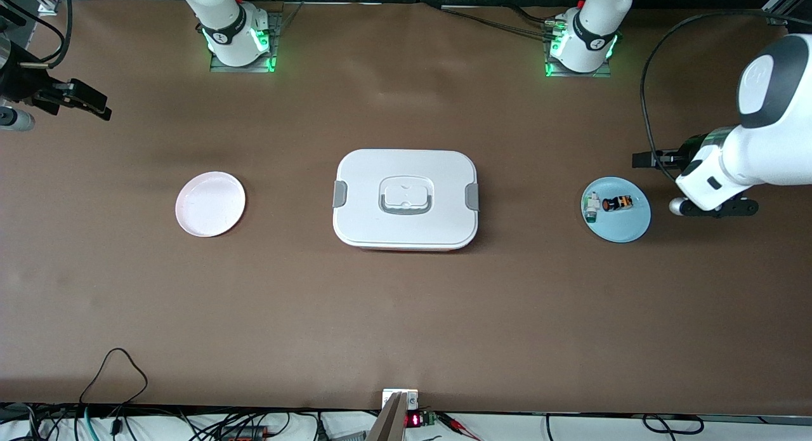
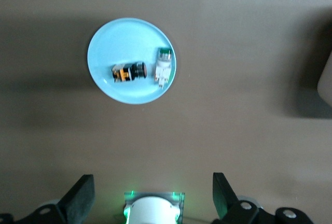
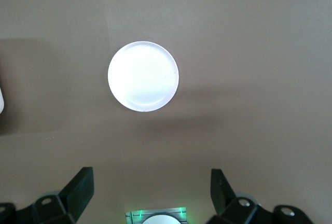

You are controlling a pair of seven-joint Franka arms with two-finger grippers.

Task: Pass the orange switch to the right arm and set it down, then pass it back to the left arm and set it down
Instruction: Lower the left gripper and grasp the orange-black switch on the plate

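Wide brown surface (image 1: 406,314) fills almost everything here, matte, evenly lit from above with soft shadows pooling on it. Along its near edge, a tangle of black cables (image 1: 114,377) loops onto the brown, more wiring bunched on the white strip below. A small red display (image 1: 413,420) glows there at the middle. At the top corners, metal framing (image 1: 783,6) peeks in.
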